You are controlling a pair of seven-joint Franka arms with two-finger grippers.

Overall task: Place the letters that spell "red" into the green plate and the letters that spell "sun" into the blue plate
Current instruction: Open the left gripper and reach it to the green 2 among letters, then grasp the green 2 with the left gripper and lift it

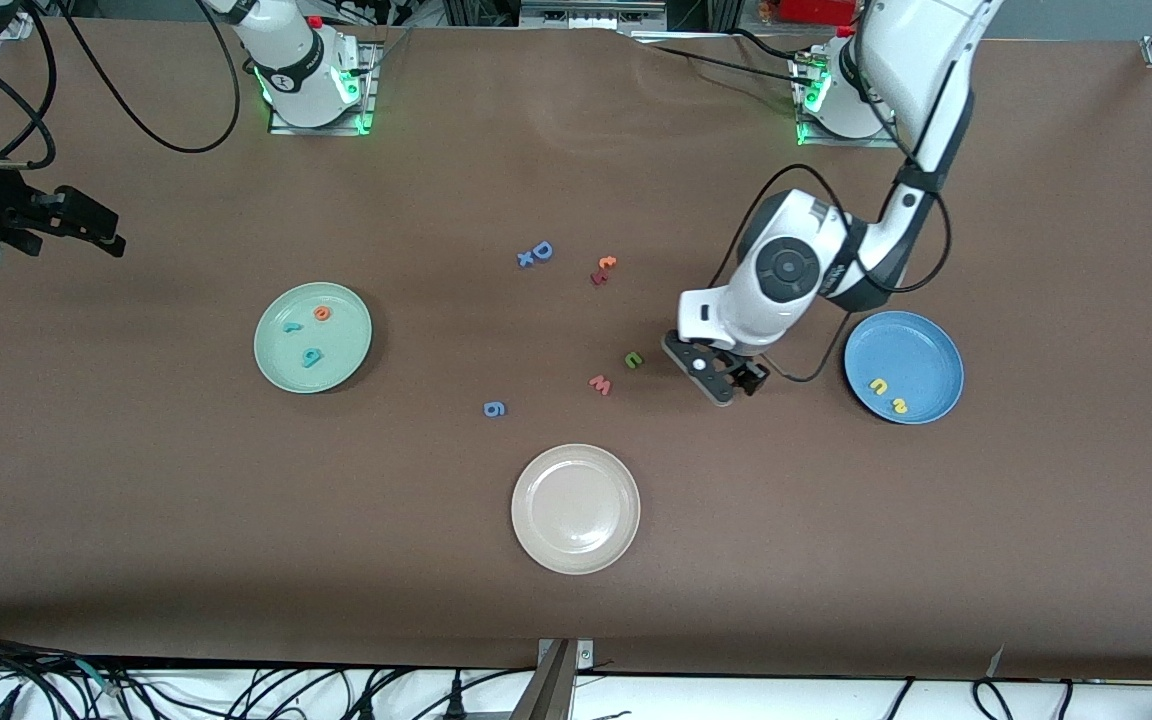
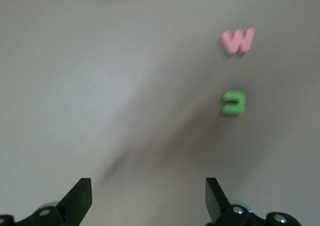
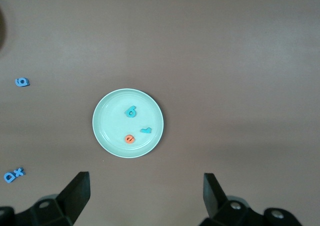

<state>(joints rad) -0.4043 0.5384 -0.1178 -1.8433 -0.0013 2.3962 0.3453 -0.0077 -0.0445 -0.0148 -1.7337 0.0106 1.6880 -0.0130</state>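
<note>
Left gripper [image 1: 726, 377] fingers spread wide, empty, low over the bench; green letter [image 1: 634, 359] lies just ahead of them, toward the right arm's end

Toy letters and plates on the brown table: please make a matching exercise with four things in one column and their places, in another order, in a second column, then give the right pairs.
Things:
1. small orange toy letter "e"
2. small green toy letter, "u"/"n" shape
3. small yellow toy letter "s"
4. open left gripper

Places:
A. in the round medium-blue plate
B. on the bare table beside the pink-red toy letter "w"
C. in the round pale mint-green plate
D. low over the table, between the green letter and the blue plate

Pairs: 1-C, 2-B, 3-A, 4-D
</note>
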